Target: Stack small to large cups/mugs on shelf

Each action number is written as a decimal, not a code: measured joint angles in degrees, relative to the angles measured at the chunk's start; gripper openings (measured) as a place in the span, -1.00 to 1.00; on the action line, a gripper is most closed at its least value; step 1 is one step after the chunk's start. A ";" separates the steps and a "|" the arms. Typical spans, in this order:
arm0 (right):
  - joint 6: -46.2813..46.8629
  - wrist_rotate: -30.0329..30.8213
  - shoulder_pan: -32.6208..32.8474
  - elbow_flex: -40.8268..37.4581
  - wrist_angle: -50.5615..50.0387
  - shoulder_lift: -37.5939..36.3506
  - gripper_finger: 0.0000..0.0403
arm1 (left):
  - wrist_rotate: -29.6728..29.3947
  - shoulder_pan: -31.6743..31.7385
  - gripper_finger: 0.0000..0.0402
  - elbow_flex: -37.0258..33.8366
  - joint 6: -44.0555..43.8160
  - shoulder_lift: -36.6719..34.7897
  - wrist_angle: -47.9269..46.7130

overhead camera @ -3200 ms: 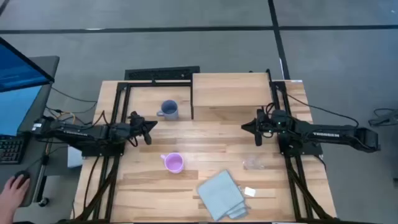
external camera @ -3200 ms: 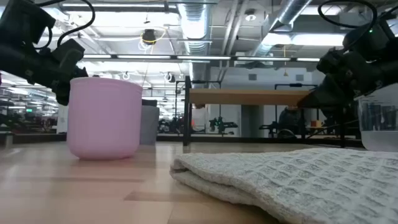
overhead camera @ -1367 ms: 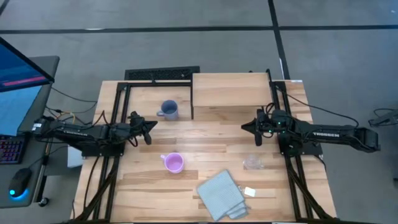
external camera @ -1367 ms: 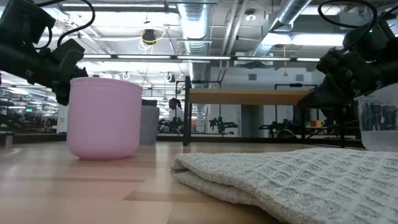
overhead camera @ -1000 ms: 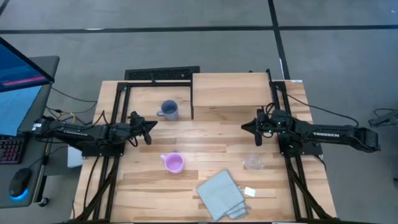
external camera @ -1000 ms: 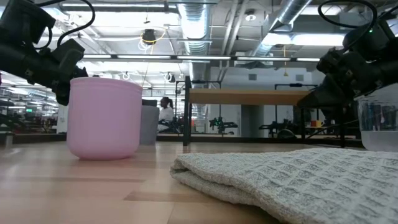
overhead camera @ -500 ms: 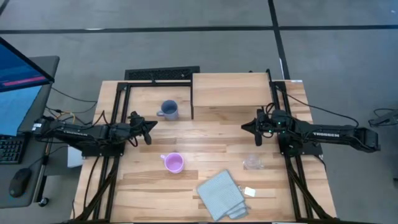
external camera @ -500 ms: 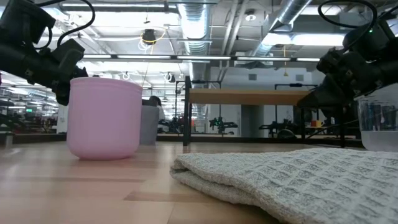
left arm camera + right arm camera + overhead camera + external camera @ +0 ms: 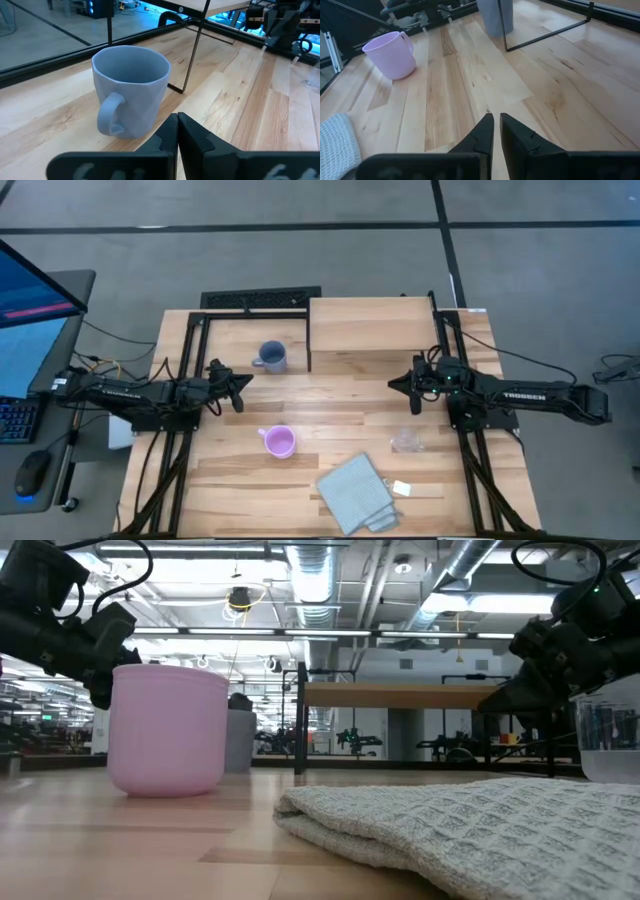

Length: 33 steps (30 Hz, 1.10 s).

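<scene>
Cups stand apart on the table: blue mug (image 9: 270, 357) beside the shelf (image 9: 370, 325), pink mug (image 9: 279, 442) in the middle, clear cup (image 9: 405, 443) near the cloth (image 9: 355, 492). They look stiff, light and slippery, so the rim or handle seems best. Left gripper (image 9: 237, 392) has fingers pressed together; right gripper (image 9: 412, 392) keeps a narrow gap, holding nothing.

- High view is looking straight down over the whole table (image 9: 330, 405).
- Low view is sitting at tabletop level, facing the shelf (image 9: 400, 695).
- Wrist views are looking across the boards; both are sharing the blue-grey mug (image 9: 130, 90).
</scene>
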 joint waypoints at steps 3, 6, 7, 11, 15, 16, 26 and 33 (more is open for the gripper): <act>0.00 0.01 0.02 0.00 0.00 -0.02 -0.72 | 0.00 -0.01 -1.00 -0.02 -0.01 0.00 0.00; 0.00 0.02 0.02 0.02 0.02 0.00 -0.72 | 0.00 0.00 -1.00 0.00 -0.01 0.00 0.00; 0.00 0.02 0.02 0.00 0.02 -0.02 -0.72 | 0.00 0.00 -1.00 0.00 0.00 0.00 0.00; 0.00 0.01 0.01 0.02 0.01 0.00 -0.72 | 0.00 -0.02 -1.00 -0.02 0.00 0.00 0.04; 0.00 0.00 0.00 0.02 0.00 0.00 -0.72 | 0.01 -0.01 -1.00 -0.02 -0.05 0.00 0.98; 0.00 0.02 0.00 0.02 0.02 0.00 -0.72 | 0.02 0.00 -1.00 -0.02 -0.48 0.00 1.60; 0.00 0.01 0.00 0.01 0.01 -0.02 -0.72 | 0.07 -0.02 -1.00 -0.02 -3.30 -0.02 1.99; 0.00 0.02 0.00 0.00 0.02 0.00 -0.72 | -0.17 -0.02 -1.00 -0.02 -2.32 -0.02 1.47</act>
